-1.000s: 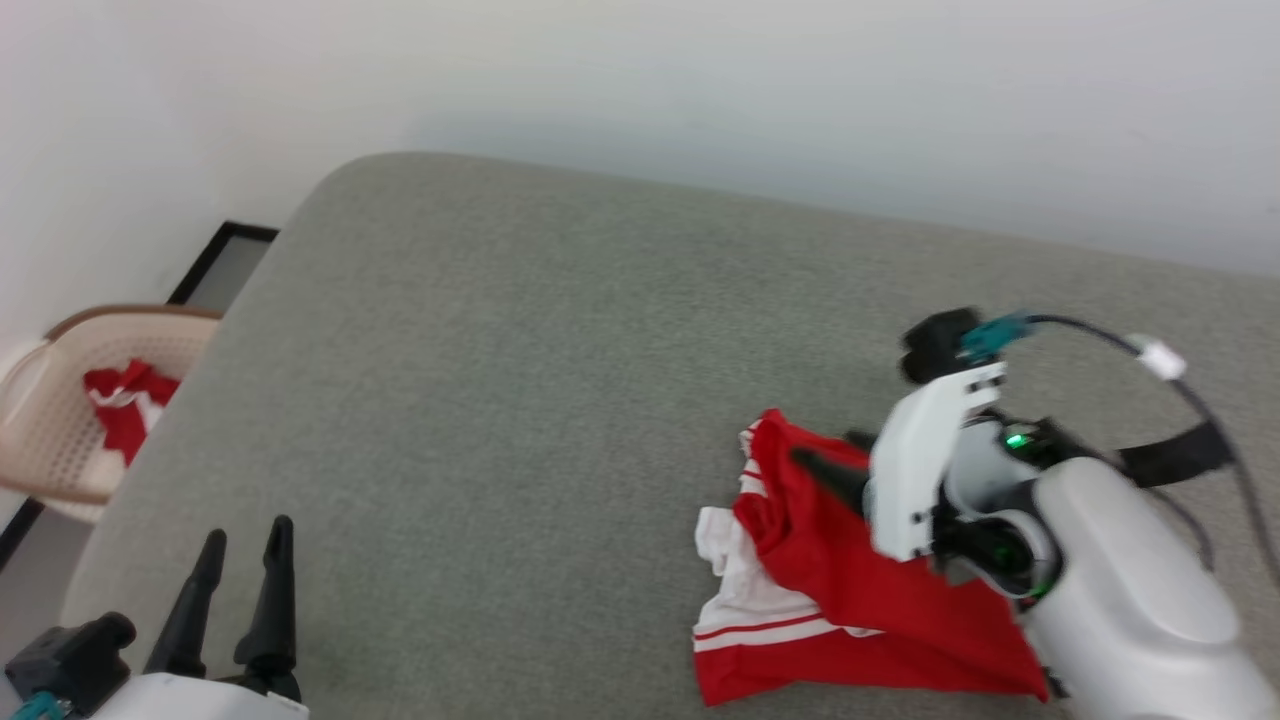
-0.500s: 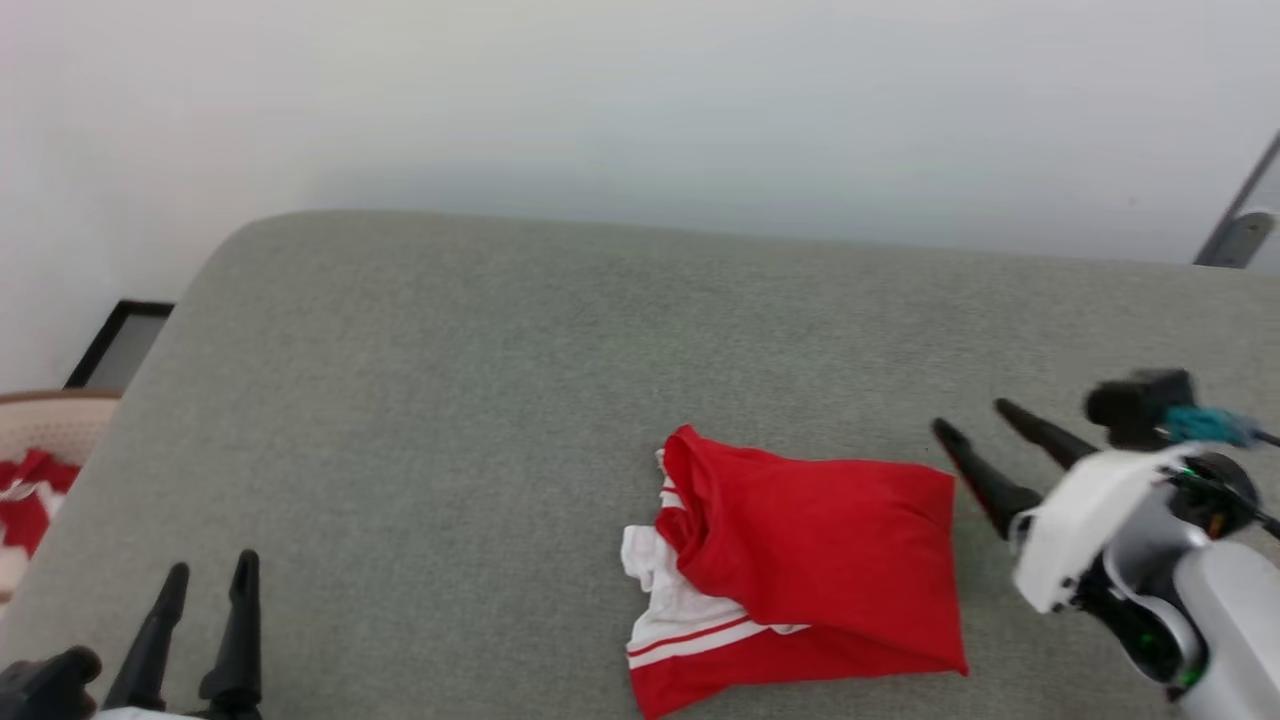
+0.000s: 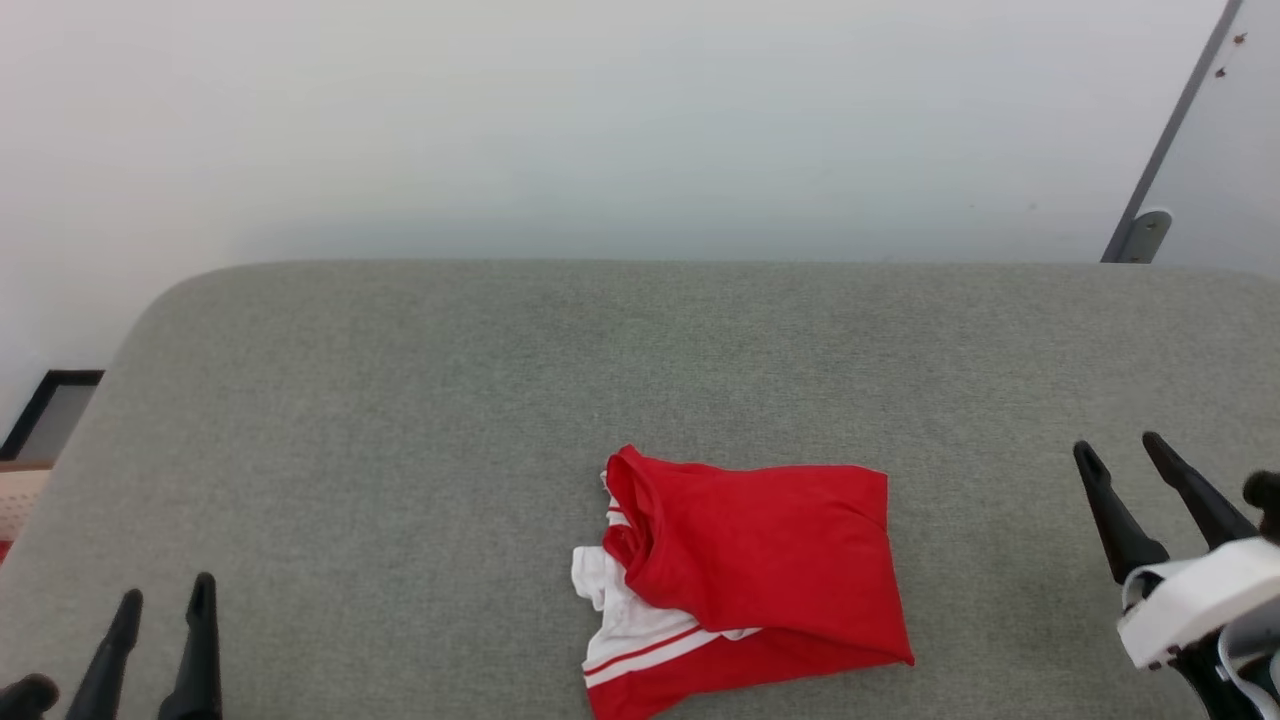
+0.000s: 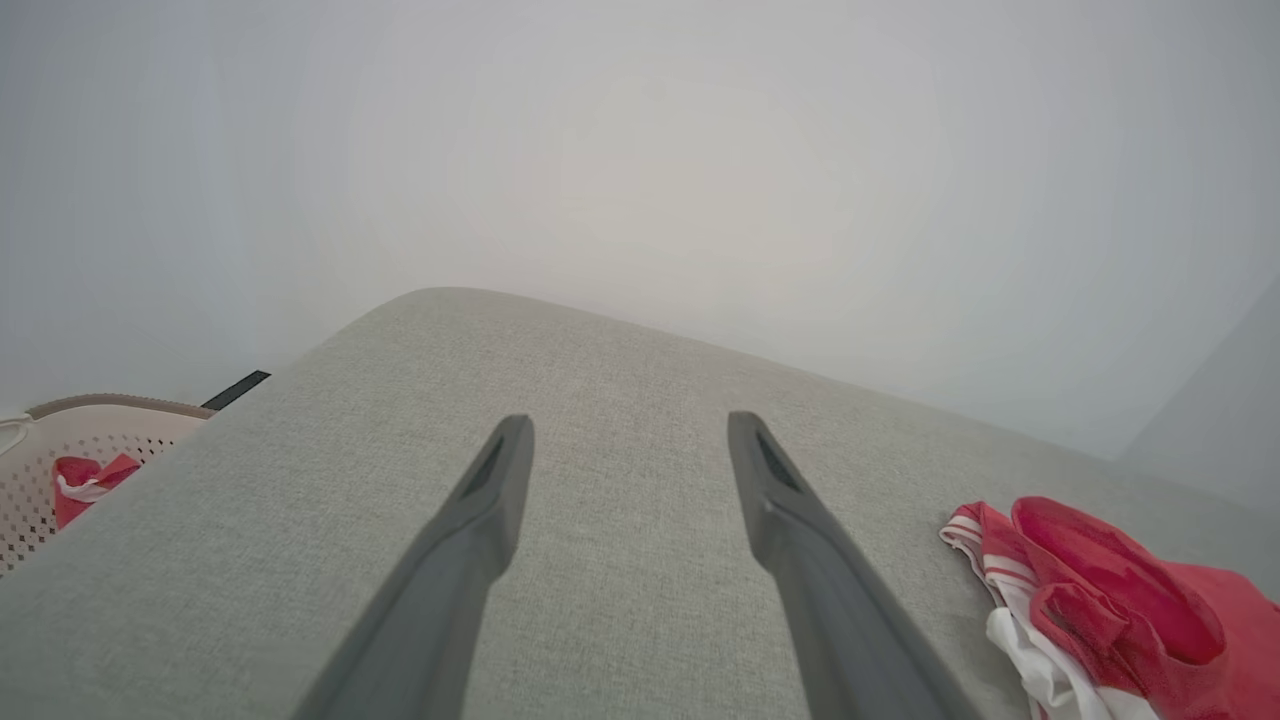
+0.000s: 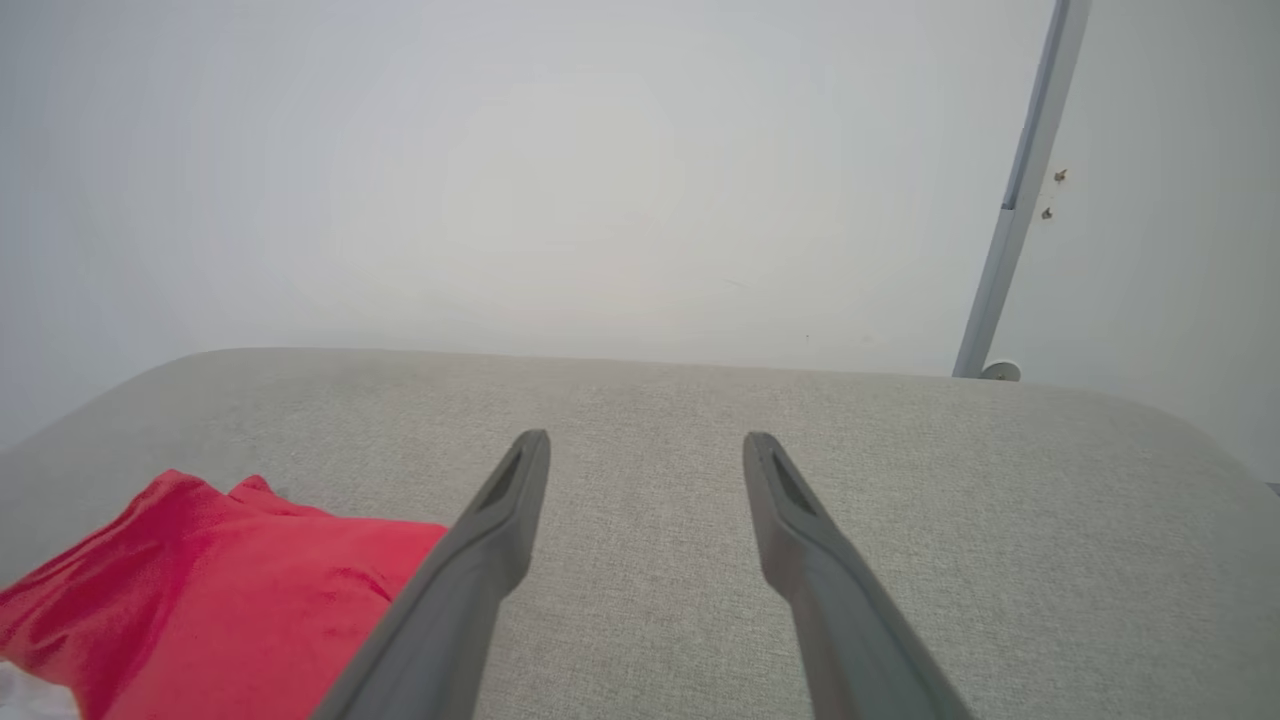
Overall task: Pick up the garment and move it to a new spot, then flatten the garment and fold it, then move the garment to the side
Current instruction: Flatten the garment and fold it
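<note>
Gaping, left end effector (image 3: 167, 589) and right end effector (image 3: 1118, 446) flank garment (image 3: 760, 560).

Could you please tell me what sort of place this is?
Probably a plain indoor room set up for folding laundry: a grey fabric-covered surface against a bare white wall, a red garment on it, and a perforated basket beside it.

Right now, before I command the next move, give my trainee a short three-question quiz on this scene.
1. True or false: the garment lies on the grey cushion, touched by neither end effector.
2. The right end effector is: A, shut on the garment; B, open, apart from the garment; C, open, resting on the garment.
3. In the head view, which side of the garment shows white cloth?
Key: 1 true; 2 B; 3 left.
</note>
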### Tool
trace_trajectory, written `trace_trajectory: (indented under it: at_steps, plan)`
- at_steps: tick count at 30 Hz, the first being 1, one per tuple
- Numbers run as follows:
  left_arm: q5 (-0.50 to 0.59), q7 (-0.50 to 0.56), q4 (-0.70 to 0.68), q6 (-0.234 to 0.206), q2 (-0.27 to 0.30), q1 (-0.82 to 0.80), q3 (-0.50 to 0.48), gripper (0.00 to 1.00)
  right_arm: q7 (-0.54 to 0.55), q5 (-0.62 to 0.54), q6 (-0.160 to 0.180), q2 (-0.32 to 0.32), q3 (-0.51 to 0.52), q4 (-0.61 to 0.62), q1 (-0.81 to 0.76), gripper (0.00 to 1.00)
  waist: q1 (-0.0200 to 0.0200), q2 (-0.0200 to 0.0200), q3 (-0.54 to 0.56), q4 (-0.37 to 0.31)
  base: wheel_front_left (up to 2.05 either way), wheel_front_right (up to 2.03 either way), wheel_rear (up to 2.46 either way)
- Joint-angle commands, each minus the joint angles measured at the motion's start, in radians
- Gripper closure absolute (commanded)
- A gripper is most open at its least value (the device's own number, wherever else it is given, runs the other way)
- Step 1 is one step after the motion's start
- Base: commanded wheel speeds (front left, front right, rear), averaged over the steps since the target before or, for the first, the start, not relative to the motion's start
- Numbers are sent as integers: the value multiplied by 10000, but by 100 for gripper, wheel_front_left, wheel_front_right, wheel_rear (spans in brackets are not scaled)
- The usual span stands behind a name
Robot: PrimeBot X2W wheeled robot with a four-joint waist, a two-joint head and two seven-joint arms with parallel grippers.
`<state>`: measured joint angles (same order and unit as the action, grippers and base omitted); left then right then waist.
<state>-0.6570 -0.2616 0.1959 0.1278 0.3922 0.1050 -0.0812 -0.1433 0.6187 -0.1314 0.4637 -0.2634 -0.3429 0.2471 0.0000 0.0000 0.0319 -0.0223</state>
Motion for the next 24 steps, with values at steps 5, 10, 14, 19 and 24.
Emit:
trace_trajectory:
  at_steps: [5,10,14,19,24]
  plan:
    - [324,-35,-128,36,54,84,-202,0,-355,-190,16,-163,360,0,-537,0,0,0,52,-109,0,0,0]
    - [179,-33,-372,36,280,40,82,0,-583,-292,16,-373,694,6,-845,0,0,0,70,-90,0,0,0]
    - [77,-23,-326,36,492,-27,340,0,-667,-362,16,-538,828,12,-1000,0,0,0,77,-88,0,0,0]
    - [-159,-23,-303,37,717,-71,599,0,-687,-465,16,-644,868,-27,-1131,0,0,0,80,-106,0,0,0]
    - [-276,-23,-238,37,849,-128,755,0,-668,-494,16,-721,885,-60,-1159,0,0,0,97,-101,0,0,0]
